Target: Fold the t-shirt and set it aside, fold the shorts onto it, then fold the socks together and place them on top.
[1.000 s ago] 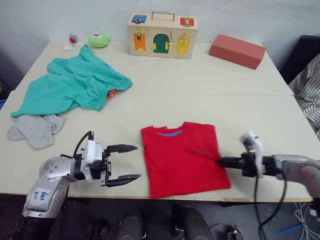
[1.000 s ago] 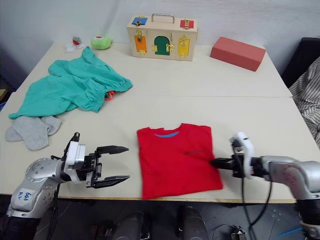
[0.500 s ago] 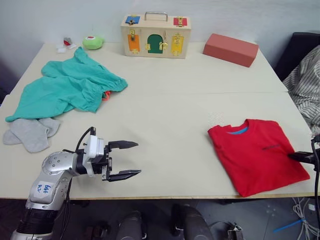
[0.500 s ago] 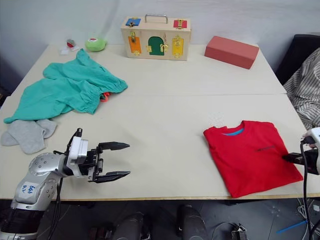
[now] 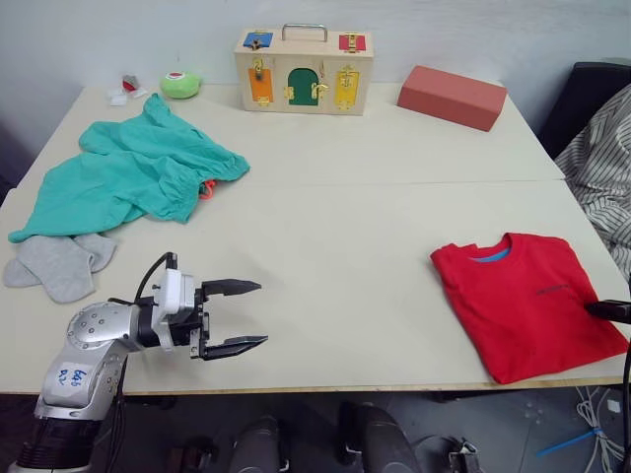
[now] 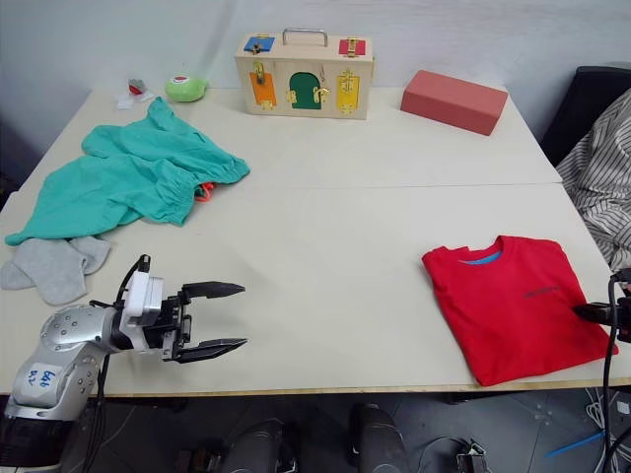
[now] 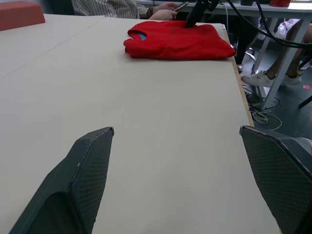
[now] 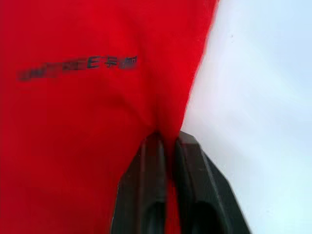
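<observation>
my right pincer (image 8: 163, 141) pinches the folded t-shirt (image 5: 532, 301) at its edge near the table's (image 5: 345, 236) right corner, parking it aside; my left pincer (image 5: 242, 315) hovers spread, free for the shorts (image 5: 128, 177).

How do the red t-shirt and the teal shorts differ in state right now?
The bright red cloth t-shirt lies folded into a neat rectangle at the table's right front; the teal-green cloth shorts lie spread and rumpled at the left. The right gripper pinches the t-shirt's edge; nothing touches the shorts.
</observation>
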Robot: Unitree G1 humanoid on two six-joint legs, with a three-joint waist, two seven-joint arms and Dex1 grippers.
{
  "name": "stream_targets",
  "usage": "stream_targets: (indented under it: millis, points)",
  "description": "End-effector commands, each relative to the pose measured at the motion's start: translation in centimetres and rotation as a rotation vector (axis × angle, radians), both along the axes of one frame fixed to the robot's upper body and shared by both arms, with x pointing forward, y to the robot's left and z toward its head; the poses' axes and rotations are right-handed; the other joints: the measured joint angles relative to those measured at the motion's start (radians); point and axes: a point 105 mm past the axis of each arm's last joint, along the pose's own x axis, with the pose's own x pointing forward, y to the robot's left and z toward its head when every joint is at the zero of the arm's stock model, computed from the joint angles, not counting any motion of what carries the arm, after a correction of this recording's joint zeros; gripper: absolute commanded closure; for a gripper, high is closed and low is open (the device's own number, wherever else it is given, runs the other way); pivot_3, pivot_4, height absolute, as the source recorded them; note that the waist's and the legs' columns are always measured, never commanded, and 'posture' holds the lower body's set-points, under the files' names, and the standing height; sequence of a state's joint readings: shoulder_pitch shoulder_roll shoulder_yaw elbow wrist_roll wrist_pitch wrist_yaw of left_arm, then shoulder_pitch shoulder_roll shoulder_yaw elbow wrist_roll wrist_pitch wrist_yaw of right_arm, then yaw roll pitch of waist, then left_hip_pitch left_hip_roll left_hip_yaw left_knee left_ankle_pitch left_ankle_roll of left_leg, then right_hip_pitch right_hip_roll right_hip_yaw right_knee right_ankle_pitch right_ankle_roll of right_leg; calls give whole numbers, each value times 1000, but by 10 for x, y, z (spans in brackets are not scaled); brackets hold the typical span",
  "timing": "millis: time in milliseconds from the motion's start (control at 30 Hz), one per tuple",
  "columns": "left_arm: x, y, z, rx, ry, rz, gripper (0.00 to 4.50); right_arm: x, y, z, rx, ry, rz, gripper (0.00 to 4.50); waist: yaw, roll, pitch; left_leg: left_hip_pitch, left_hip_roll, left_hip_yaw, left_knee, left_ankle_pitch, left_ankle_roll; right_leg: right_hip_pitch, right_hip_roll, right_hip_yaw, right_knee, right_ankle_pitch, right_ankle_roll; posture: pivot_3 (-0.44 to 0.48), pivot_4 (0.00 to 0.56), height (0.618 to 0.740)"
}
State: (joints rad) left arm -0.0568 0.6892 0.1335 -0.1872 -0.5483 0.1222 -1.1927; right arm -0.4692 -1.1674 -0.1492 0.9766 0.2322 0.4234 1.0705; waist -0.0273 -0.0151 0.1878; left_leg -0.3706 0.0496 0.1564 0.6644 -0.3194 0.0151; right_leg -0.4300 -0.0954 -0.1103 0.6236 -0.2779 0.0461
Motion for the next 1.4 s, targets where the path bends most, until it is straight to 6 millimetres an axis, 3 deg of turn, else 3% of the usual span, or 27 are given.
stream_targets:
  millis: [33,200,300,433,533,667,767,833,933,1067,1233,1400]
  points:
    - [1,9,4,5,4,38,167,7,0,22,-94,-137,59,2831,0,0,0,0,0,0,0,0,0,0,0,0,0,0,0,0,150,740]
    - [16,27,8,9,-3,126,0,27,30,72,-229,-480,202,1082,-3,1,1,1,0,0,0,0,-1,0,0,1,0,0,0,0,150,740]
    - [25,44,9,31,-17,184,0,42,75,105,-243,-738,288,56,-9,1,1,1,1,2,0,-1,-4,0,1,2,2,0,1,0,150,740]
    - [29,73,5,65,-16,283,0,39,150,96,-237,-810,513,19,0,2,1,0,3,1,-3,2,-5,-3,3,1,3,0,-1,0,150,740]
    - [30,96,4,77,-27,381,0,35,187,93,-190,-882,552,19,3,1,1,-1,3,1,-4,1,-5,-5,3,1,3,-1,-2,0,150,740]
    - [18,138,-2,61,-29,592,0,19,242,66,-220,-931,713,19,0,1,1,-3,0,2,-4,0,-2,-7,0,1,2,-1,-2,0,150,740]
    - [-3,165,-8,44,-8,744,0,6,265,51,-165,-938,805,19,-3,1,1,-3,1,2,-4,-1,-1,-7,0,2,2,-1,-1,0,150,740]
    - [-27,192,-16,24,22,913,0,-7,281,36,-150,-937,901,19,-8,0,1,-2,1,3,-4,-2,-1,-7,0,3,2,-1,-1,0,150,740]
    - [-54,221,-22,-3,63,1105,0,-15,285,24,-133,-927,925,19,-6,-3,1,-1,2,3,-4,-3,-1,-7,0,3,2,-2,-1,0,150,740]
    - [-70,237,-25,-9,80,1236,0,-17,291,25,-79,-940,896,19,5,-7,-1,1,1,1,-2,-7,1,-4,-1,1,2,-1,-2,0,150,740]
    - [-44,227,-5,2,23,1234,0,-16,318,47,49,-989,933,19,6,-7,-1,2,3,-3,-2,-7,0,1,-1,-1,-2,-1,-5,0,150,740]
    - [17,210,20,111,-44,1158,0,-14,335,67,143,-1014,982,19,18,-8,-1,0,3,-6,-2,-6,-1,-1,-1,-4,2,-1,-7,0,150,740]
